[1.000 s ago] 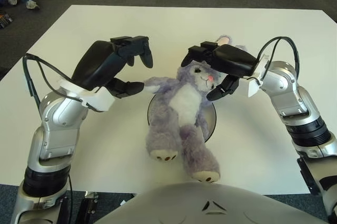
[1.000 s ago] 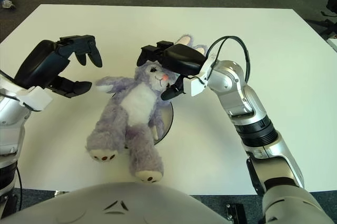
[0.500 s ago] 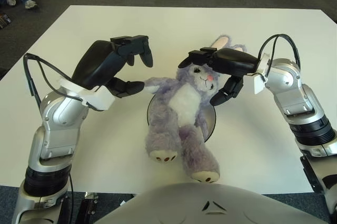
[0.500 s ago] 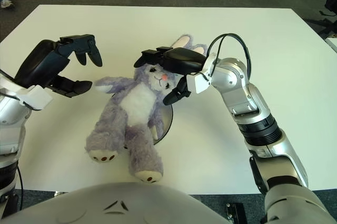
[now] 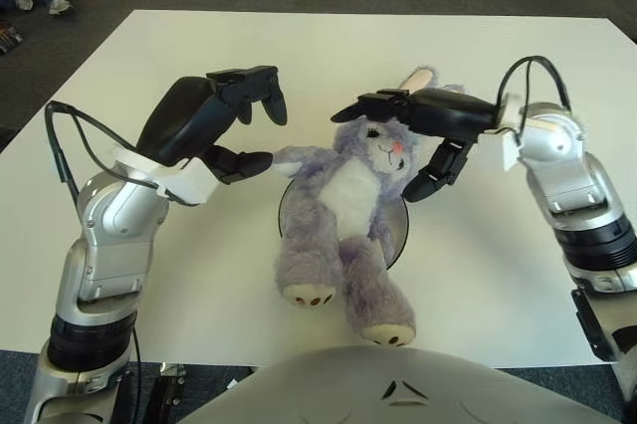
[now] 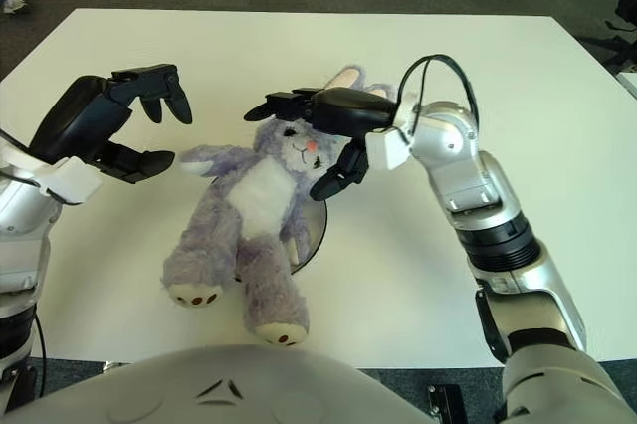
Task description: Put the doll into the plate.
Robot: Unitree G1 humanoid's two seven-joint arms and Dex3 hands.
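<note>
The left robot hand [image 5: 242, 125] hovers open just left of the purple doll [image 5: 343, 220], which sprawls on its back over the plate [image 5: 400, 230] on the white desk [image 5: 179, 285], beneath the open right robot hand [image 5: 418, 140]

Silver jointed arms, black three-finger hands, white wrist brackets, black cables
</note>
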